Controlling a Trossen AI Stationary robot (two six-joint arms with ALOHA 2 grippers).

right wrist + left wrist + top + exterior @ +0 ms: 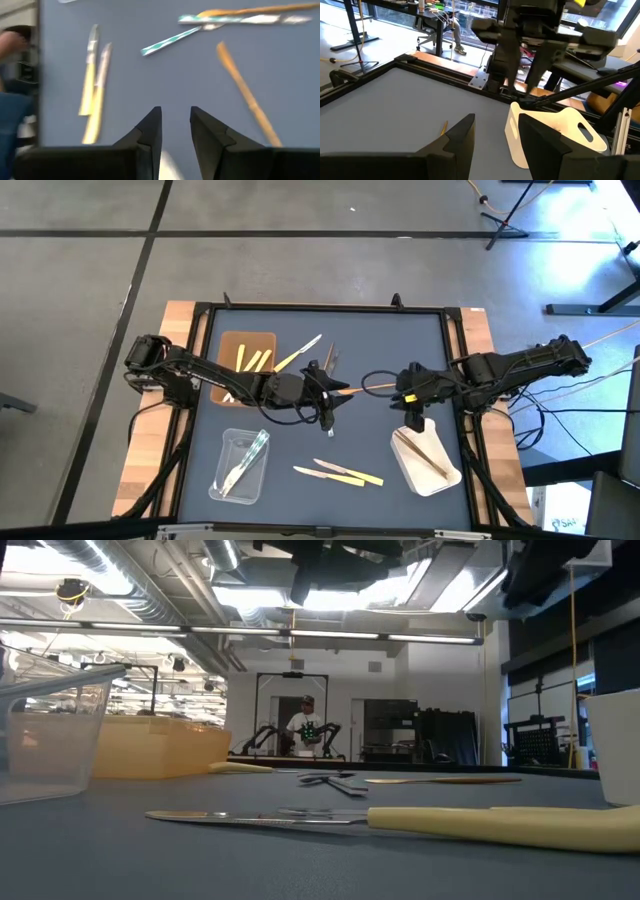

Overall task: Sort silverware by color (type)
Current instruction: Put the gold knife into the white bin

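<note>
Tan wooden utensil (pixel 378 387) is seen lying loose mid-surface between the empty, parted left claw (pixel 330 415) and the empty, narrowly parted right claw (pixel 411 418), which should be lowered squarely astride its handle before closing, it is judged.

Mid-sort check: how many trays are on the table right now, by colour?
Brown tray: 1
Clear tray: 1
White tray: 1
Total: 3 trays
</note>
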